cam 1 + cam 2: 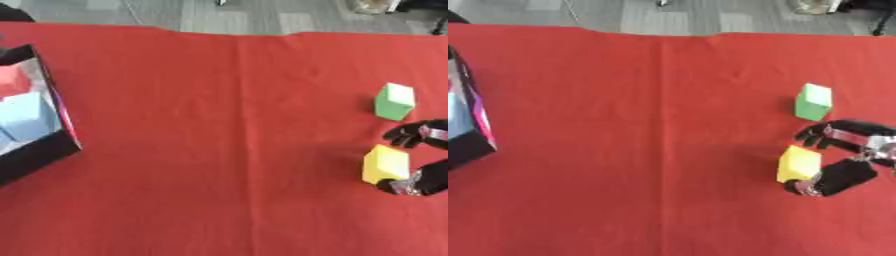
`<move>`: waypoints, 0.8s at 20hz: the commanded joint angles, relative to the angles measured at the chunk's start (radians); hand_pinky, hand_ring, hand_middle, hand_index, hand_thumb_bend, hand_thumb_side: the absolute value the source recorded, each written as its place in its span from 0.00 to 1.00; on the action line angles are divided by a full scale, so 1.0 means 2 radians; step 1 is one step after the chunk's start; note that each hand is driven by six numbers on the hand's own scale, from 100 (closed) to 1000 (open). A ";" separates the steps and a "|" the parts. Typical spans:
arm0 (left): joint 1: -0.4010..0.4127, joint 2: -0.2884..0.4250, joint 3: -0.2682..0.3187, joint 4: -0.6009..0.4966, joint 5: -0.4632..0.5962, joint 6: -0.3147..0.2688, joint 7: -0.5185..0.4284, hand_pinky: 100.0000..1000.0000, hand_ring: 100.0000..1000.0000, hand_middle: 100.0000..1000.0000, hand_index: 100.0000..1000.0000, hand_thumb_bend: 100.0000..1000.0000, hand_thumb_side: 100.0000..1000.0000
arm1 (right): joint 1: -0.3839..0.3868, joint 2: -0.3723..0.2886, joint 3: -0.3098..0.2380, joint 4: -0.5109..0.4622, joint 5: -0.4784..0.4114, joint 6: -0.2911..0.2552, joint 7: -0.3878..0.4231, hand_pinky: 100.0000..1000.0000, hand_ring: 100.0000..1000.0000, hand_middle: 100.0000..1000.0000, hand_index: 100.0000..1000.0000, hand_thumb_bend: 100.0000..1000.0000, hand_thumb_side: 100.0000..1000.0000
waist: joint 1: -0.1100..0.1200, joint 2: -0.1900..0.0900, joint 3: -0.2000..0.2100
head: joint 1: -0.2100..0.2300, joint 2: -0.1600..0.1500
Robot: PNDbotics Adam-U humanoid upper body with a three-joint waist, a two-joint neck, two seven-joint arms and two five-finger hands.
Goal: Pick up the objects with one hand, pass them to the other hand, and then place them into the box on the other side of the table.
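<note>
The yellow block [799, 163] sits on the red cloth [640, 125] at the right side of the table, near me. My right hand [852, 155] comes in from the right edge and is around it. My fingers [820, 134] reach over the far side of the block and my thumb [829, 182] is at its near side, so the block is in the gap between them. My hand is wide open, so it is not gripping the block, but I cannot tell if it is touching it. A green block [813, 102] stands just past my fingers, a bit farther away, apart from the yellow one. Way over at the left edge is the black box [39, 150]. Inside it I see a red block [12, 80] and pale blue blocks [24, 116].
</note>
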State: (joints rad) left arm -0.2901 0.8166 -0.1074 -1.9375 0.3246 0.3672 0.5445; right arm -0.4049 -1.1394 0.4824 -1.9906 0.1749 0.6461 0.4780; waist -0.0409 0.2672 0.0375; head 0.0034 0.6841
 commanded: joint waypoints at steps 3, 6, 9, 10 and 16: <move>-0.002 0.010 0.007 -0.008 0.000 0.001 0.001 0.80 0.70 0.67 0.75 0.00 0.87 | -0.003 -0.009 -0.006 -0.005 0.014 0.016 0.010 0.98 0.87 0.82 0.92 0.42 0.32 | 0.006 0.001 0.001 | -0.001 -0.004; -0.001 0.010 0.007 -0.008 0.000 0.001 0.001 0.80 0.70 0.67 0.75 0.00 0.87 | -0.001 -0.008 -0.008 -0.005 0.021 0.024 0.012 0.98 0.87 0.82 0.92 0.42 0.32 | 0.006 0.002 0.001 | -0.001 -0.004; -0.001 0.009 0.007 -0.008 0.000 0.001 0.001 0.80 0.70 0.67 0.75 0.00 0.87 | 0.000 -0.007 -0.009 -0.005 0.027 0.031 0.014 0.98 0.87 0.82 0.92 0.42 0.32 | 0.007 0.003 0.001 | -0.001 -0.003; -0.001 0.009 0.007 -0.008 0.000 0.001 0.001 0.80 0.70 0.67 0.75 0.00 0.87 | 0.000 -0.006 -0.010 -0.005 0.028 0.032 0.014 0.98 0.87 0.82 0.92 0.41 0.32 | 0.007 0.003 0.001 | -0.001 -0.003; 0.001 0.007 0.007 -0.008 0.000 0.001 0.001 0.80 0.71 0.67 0.75 0.00 0.88 | 0.010 -0.005 -0.012 -0.001 0.035 0.034 0.017 0.98 0.87 0.82 0.91 0.41 0.31 | 0.008 0.004 0.001 | -0.001 -0.005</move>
State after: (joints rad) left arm -0.2829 0.8158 -0.1074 -1.9376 0.3246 0.3678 0.5449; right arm -0.3799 -1.1300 0.4762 -1.9901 0.2361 0.6973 0.4983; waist -0.0392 0.2742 0.0391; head 0.0023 0.6838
